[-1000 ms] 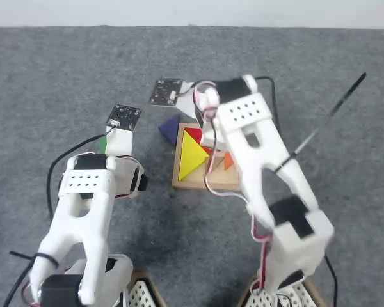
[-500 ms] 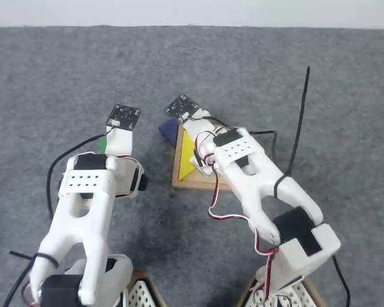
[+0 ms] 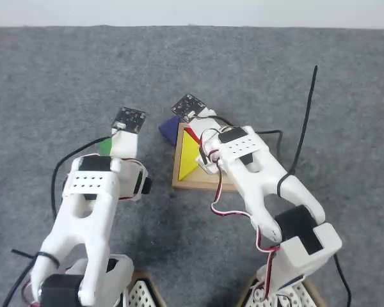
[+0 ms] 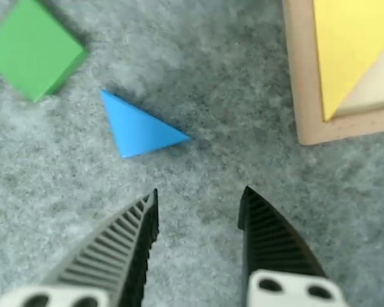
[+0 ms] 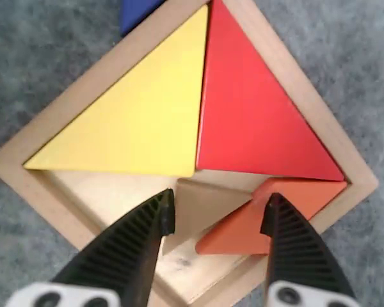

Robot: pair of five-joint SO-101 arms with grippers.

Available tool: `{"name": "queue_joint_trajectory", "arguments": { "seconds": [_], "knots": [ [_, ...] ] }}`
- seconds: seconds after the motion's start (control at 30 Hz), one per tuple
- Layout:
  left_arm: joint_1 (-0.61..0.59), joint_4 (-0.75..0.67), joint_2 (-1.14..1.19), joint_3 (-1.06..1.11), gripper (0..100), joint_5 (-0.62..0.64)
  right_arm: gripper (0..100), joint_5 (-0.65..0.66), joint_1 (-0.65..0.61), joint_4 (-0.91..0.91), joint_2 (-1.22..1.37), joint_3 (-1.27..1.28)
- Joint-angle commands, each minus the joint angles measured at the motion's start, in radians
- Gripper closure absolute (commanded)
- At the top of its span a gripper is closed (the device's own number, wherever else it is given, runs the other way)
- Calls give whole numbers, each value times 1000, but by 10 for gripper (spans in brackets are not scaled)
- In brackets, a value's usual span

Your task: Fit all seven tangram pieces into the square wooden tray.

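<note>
Wooden tray [image 5: 83, 96]: holds yellow triangle [image 5: 134, 121], red triangle [image 5: 249, 115], orange piece [image 5: 256, 220], tan triangle; rest bare. Above the tan and orange pieces: right tool [image 5: 221, 204], wide, empty. Beside tray: left tool [image 4: 200, 198], wide, over blue triangle [image 4: 137, 131], apparently for pickup; green square [image 4: 32, 54] farther out.

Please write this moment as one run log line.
tray: yellow piece, red piece, orange piece, tan piece inside | left gripper: open, near blue triangle | right gripper: open, over tray

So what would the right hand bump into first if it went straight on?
The right hand would probably meet the tan triangle or the orange piece in the wooden tray first; depth is hard to judge.
</note>
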Motion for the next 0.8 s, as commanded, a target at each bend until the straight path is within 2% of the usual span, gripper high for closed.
{"name": "queue_joint_trajectory", "arguments": {
  "seconds": [0.0, 0.5, 0.77],
  "knots": [
    [34, -38, -35, 4, 805, 2, 772, 11, 4, 15, -84, -48],
    [28, -34, -37, 2, 805, 3, 772, 18, 24, 15, -110, 64],
    [28, -34, -37, 2, 805, 3, 772, 38, 128, 13, -33, 17]
  ]
}}
